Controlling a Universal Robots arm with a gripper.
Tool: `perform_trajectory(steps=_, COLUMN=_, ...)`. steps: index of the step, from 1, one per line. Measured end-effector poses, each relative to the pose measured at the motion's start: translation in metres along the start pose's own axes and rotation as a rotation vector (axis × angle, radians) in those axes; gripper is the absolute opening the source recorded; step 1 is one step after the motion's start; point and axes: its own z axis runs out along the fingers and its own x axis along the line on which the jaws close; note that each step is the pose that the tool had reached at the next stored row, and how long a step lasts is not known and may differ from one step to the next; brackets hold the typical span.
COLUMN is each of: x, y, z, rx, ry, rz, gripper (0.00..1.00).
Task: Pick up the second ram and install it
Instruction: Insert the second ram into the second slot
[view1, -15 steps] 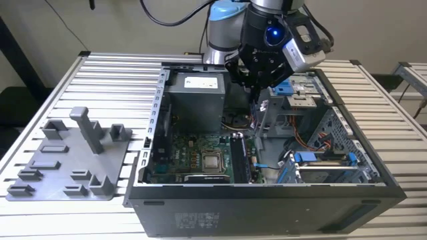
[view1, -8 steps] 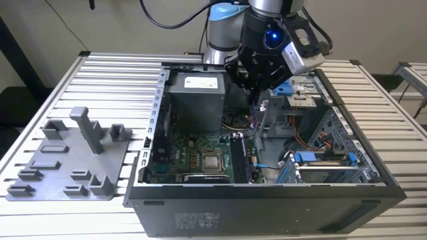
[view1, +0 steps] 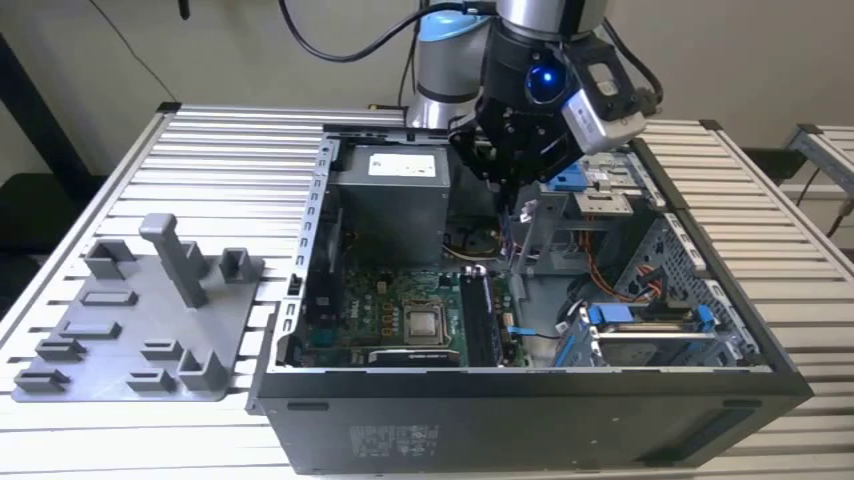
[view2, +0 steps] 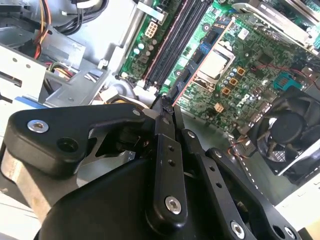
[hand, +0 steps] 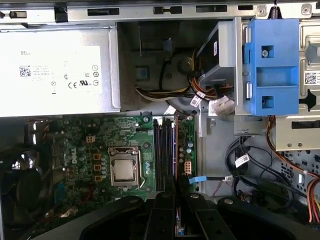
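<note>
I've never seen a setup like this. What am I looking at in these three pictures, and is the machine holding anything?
It is a robot arm working above an open computer case that lies on a slatted metal table. The exterior view is taken from a camera off the arm; both wrist views come from cameras riding on the arm, looking down past its end effector into the case. Inside lies the green motherboard with its memory slots. The end effector is shut on a thin memory stick, the second ram, above those slots. A grey fixture tray sits beside the case.
</note>
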Motion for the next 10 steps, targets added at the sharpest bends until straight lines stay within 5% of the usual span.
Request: perform_trajectory(steps=10, x=0.0003, y=-0.0064, z=0.0147, rx=0.0001, ry=0.0015, rz=-0.004, gripper=0.14)
